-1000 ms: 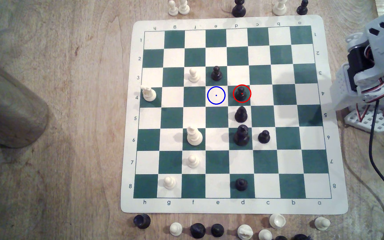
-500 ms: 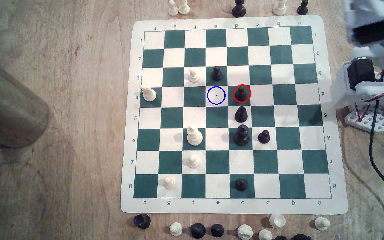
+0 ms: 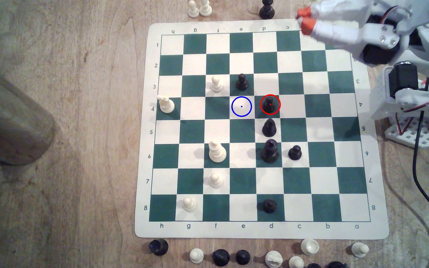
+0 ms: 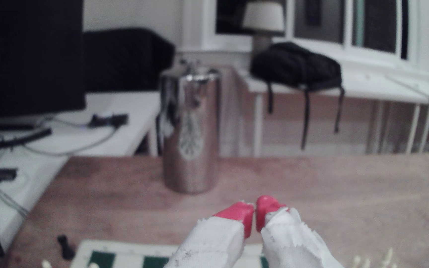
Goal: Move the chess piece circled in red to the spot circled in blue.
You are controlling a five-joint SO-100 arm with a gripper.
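The black pawn (image 3: 270,105) stands upright inside a red ring on a dark green square near the middle of the chessboard (image 3: 143,128). One square toward the exterior view's left lies the cream square with the blue ring and dot (image 3: 241,106), bare. My gripper (image 3: 301,20) hovers over the board's far right corner in the exterior view, well away from the pawn. Its red-tipped fingers (image 4: 241,214) press together with nothing between them, so it is shut and empty (image 4: 255,215).
A taller black piece (image 3: 269,128) stands right beside the pawn, with a tiered black piece (image 3: 270,151) behind that. Another black pawn (image 3: 241,82) stands by the blue-ringed square. Captured pieces line both board ends. A metal cylinder (image 3: 9,121) stands at the exterior view's left.
The arm has swung out from the exterior view's right edge, bringing the gripper over the board's far right corner. No chess piece has moved.
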